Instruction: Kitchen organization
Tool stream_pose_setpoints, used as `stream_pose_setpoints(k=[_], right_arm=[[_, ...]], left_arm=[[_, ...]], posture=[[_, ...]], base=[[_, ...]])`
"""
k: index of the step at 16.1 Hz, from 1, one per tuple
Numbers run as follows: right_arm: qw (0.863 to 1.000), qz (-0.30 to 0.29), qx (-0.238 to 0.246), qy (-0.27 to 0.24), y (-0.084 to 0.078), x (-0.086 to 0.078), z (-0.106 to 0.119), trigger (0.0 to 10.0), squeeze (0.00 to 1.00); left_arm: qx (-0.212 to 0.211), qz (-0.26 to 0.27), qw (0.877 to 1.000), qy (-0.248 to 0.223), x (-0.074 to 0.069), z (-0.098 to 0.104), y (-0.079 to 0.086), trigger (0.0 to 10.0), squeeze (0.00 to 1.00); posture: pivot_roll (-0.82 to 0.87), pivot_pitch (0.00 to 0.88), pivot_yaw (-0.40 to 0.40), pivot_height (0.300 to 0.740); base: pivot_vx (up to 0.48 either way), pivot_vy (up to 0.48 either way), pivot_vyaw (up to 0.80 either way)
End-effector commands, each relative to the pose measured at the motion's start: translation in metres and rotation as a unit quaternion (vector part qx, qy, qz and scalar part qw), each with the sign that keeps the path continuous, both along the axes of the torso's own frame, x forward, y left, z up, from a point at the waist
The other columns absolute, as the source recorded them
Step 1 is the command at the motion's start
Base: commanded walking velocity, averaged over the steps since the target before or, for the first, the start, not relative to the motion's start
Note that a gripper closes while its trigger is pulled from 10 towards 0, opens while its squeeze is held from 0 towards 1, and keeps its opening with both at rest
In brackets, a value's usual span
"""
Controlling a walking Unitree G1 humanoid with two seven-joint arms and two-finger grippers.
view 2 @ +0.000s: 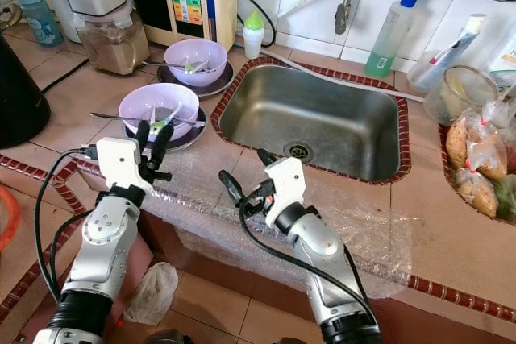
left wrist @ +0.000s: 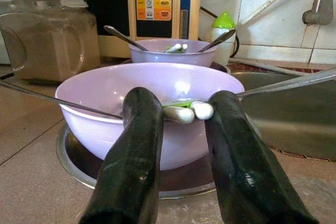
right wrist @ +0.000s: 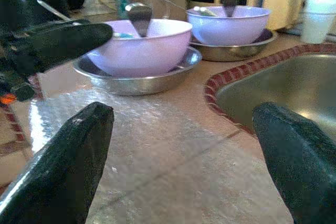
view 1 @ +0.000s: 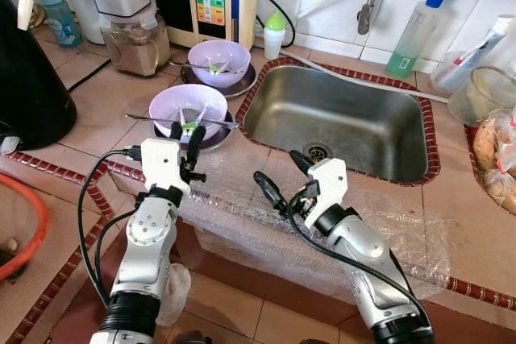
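Only the right gripper [view 1: 281, 176] stands open and empty, spread wide — the left gripper [view 1: 185, 136] is parted narrowly around a white-and-green utensil. The left one sits at the 6 o'clock rim of the near purple bowl [view 1: 189, 109], which rests on a steel plate [view 1: 216, 139] with loose utensils [left wrist: 188, 110] inside. A push forward could slide bowl and plate, or tip a spoon out toward the sink [view 1: 343, 122] at 3 o'clock.

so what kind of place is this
A home kitchen counter, most likely: a steel sink set into a tiled worktop, two purple bowls with spoons on metal plates beside it, and a green dish-soap bottle against the tiled wall.
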State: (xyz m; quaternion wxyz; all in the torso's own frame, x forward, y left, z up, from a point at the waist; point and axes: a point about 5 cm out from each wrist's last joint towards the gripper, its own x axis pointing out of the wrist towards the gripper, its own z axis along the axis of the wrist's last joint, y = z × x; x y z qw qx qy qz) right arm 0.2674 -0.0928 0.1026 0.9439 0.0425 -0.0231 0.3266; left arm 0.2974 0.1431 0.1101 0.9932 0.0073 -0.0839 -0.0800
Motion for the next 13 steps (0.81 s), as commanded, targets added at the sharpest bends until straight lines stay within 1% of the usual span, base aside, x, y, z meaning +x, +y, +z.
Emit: stream_pose_setpoints(k=[1,5,6,7,9,11,12,13], right_arm=[[0.999,0.043,0.022,0.000,0.003,-0.002,0.010,10.0,0.00],[0.999,0.048,0.015,0.010,0.001,-0.003,0.006,10.0,0.00],[0.999,0.029,0.010,0.009,-0.001,-0.001,0.005,10.0,0.00],[0.999,0.029,0.010,0.009,-0.001,-0.001,0.005,10.0,0.00],[1.000,0.003,-0.006,0.002,-0.004,0.004,0.006,10.0,0.00],[0.999,-0.039,-0.014,-0.005,-0.009,0.012,0.010,10.0,0.00],[0.999,-0.053,0.000,0.000,-0.011,0.016,0.012,10.0,0.00],[0.998,-0.059,0.009,0.004,-0.012,0.018,0.012,10.0,0.00]], left_arm=[[0.002,-0.003,1.000,-0.008,0.000,0.003,0.001,0.0,0.00],[0.002,-0.003,1.000,-0.014,-0.001,0.008,0.005,0.0,0.00],[0.002,-0.003,1.000,-0.017,-0.003,0.010,0.007,0.0,0.00],[0.002,-0.003,1.000,-0.017,-0.003,0.010,0.007,0.0,0.00],[0.006,-0.004,1.000,-0.024,-0.005,0.013,0.007,0.0,0.00],[0.017,-0.002,0.999,-0.049,-0.007,0.025,0.010,0.2,0.00],[0.023,0.001,0.998,-0.065,-0.008,0.034,0.012,0.3,0.00],[0.025,0.003,0.997,-0.071,-0.009,0.037,0.013,0.1,0.00]], posture=[[0.03,0.000,-0.008,0.740],[0.03,0.000,-0.007,0.740],[0.03,0.000,-0.003,0.740],[0.03,0.000,-0.003,0.740],[0.03,0.000,0.000,0.740],[0.03,0.000,0.003,0.740],[0.03,0.000,0.004,0.740],[0.03,0.000,0.004,0.740]], base=[[0.000,0.000,0.00],[0.000,0.000,0.00],[0.000,0.000,0.00],[0.000,0.000,0.00],[0.000,0.000,0.00],[0.000,0.000,0.00],[0.000,0.000,0.00],[0.000,0.000,0.00]])
